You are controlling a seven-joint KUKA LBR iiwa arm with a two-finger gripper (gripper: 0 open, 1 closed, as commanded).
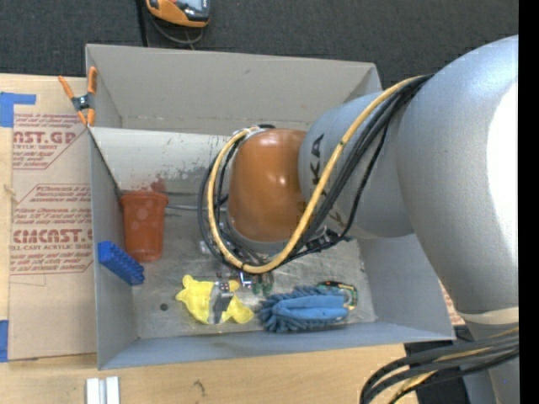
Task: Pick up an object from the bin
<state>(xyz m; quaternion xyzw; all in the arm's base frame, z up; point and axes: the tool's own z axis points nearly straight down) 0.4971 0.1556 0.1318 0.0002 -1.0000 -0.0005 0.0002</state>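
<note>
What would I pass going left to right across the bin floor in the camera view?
blue toy brick → orange cup → yellow soft toy → blue bristly brush

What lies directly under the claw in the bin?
A yellow crumpled thing lies under the claw. Its middle is covered by the claw, and the arm hides whatever is behind.

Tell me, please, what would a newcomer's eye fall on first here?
First the big grey arm at the right, with its orange wrist cover over the middle of the bin. Below it the end effector is at a yellow soft thing by the near wall, a fuzzy blue thing to its right; an orange cup is at the left.
</note>
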